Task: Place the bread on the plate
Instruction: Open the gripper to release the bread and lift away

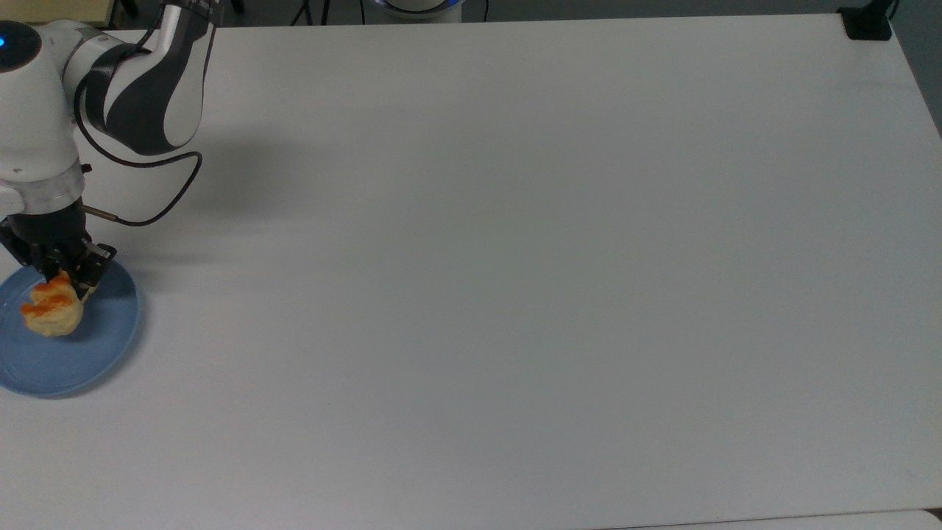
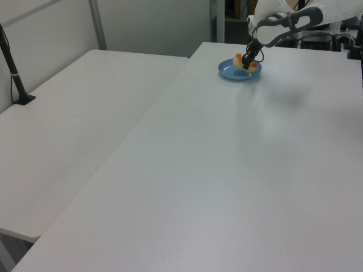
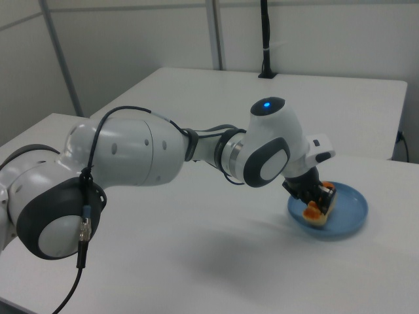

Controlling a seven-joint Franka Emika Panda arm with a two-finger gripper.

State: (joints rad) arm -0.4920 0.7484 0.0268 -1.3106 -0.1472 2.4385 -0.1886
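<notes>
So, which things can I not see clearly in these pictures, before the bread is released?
- Underside of the bread, all views: the bread hides whether it touches the plate.
- The plate's left part, top view: cut off by the picture's edge.
- Fingertips of the gripper, right view: hidden between gripper body and bread.
- Bread and plate, left view: too small for detail.

A white table [image 1: 515, 294] with a plain matte top spans the top view. In the left view a second white table [image 2: 74, 130] stands just beside it along one long edge. A black post [image 2: 14, 68] on a small base rises at the second table's far left. In the right view, a black pole [image 3: 265, 39] stands on another white table [image 3: 327, 98] behind.
</notes>
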